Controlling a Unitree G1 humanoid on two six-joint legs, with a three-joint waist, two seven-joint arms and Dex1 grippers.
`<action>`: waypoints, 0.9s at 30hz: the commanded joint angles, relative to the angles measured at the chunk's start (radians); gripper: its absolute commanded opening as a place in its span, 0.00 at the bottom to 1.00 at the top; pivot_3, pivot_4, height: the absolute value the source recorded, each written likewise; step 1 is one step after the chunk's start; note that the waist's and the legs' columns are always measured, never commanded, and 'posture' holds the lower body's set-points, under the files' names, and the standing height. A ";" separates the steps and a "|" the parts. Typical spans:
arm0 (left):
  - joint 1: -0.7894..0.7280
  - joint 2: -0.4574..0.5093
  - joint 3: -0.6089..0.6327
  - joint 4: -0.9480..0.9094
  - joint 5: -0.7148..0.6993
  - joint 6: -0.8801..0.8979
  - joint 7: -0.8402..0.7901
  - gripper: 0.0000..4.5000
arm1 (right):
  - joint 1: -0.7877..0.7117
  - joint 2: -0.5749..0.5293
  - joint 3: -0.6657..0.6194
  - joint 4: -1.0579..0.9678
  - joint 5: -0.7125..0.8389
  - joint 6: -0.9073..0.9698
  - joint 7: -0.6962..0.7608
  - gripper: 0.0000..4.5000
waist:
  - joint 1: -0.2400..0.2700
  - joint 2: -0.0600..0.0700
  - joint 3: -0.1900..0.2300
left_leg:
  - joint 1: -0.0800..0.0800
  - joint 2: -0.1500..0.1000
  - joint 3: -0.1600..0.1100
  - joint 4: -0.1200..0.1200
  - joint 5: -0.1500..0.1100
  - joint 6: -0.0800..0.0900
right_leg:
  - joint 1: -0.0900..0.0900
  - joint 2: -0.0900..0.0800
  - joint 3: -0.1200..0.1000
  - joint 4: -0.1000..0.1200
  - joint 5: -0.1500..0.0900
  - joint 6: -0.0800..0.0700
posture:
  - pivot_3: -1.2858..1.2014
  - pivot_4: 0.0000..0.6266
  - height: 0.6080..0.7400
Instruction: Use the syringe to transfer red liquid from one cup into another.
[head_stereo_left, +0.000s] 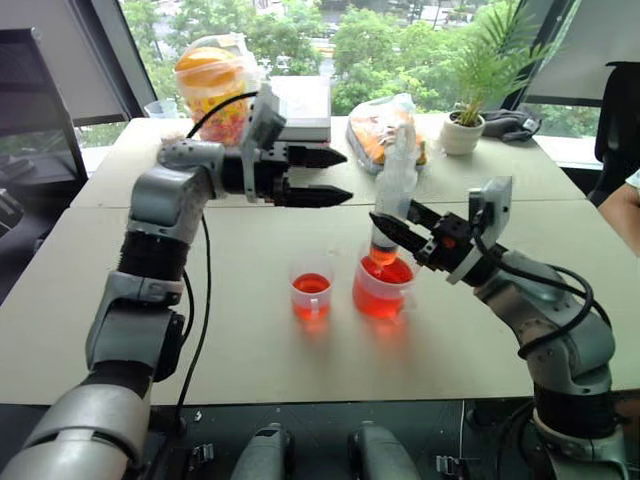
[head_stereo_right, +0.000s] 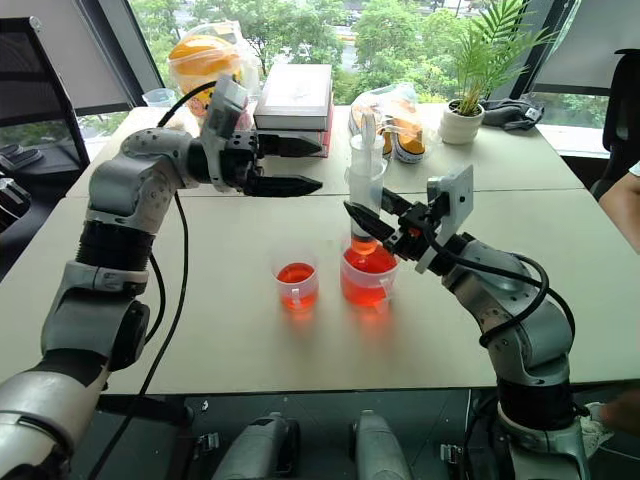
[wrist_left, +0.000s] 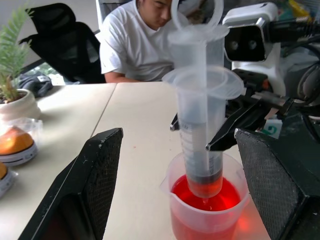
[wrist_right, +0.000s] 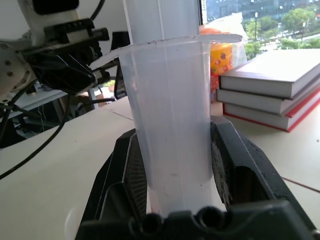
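Between the right gripper's (head_stereo_right: 372, 226) clamped jaws stands the syringe (head_stereo_right: 366, 190), upright.

Small cup (head_stereo_left: 311, 291) on bench (head_stereo_left: 240, 350), just left of beaker (head_stereo_left: 383, 287); syringe (head_stereo_left: 392, 205) upright, tip in beaker; books (head_stereo_right: 296, 98) behind.

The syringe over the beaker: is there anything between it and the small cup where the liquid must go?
Nothing visible does. The syringe, clamped in the right gripper, stands upright with its tip in the handled beaker. The small cup sits beside the beaker on bare table, and the open left gripper hangs higher, off to the side.
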 joint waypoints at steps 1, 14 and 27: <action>0.018 0.059 0.062 -0.011 -0.001 0.002 0.037 0.82 | -0.116 -0.017 -0.018 -0.026 0.079 0.021 0.025 0.31 | 0.003 0.000 0.000 | 0.000 0.001 0.000 0.000 0.000 0.000 | 0.000 0.000 0.000 0.000 0.000 0.000 | 0.52 0.24 1.00; 0.133 0.205 0.157 -0.195 -0.098 0.160 0.096 0.82 | -0.166 0.148 0.215 0.192 -0.008 -0.098 0.175 0.31 | 0.006 0.000 0.000 | -0.002 0.000 -0.001 -0.001 0.000 0.000 | -0.001 -0.001 -0.001 -0.001 0.000 0.000 | 0.52 0.24 1.00; 0.107 0.218 0.183 -0.250 -0.246 0.298 0.093 0.82 | -0.090 0.178 0.259 0.253 -0.096 -0.167 0.234 0.31 | 0.004 0.000 0.000 | -0.002 0.000 -0.001 0.000 0.000 0.000 | -0.001 -0.001 -0.001 0.000 0.000 0.000 | 0.52 0.24 1.00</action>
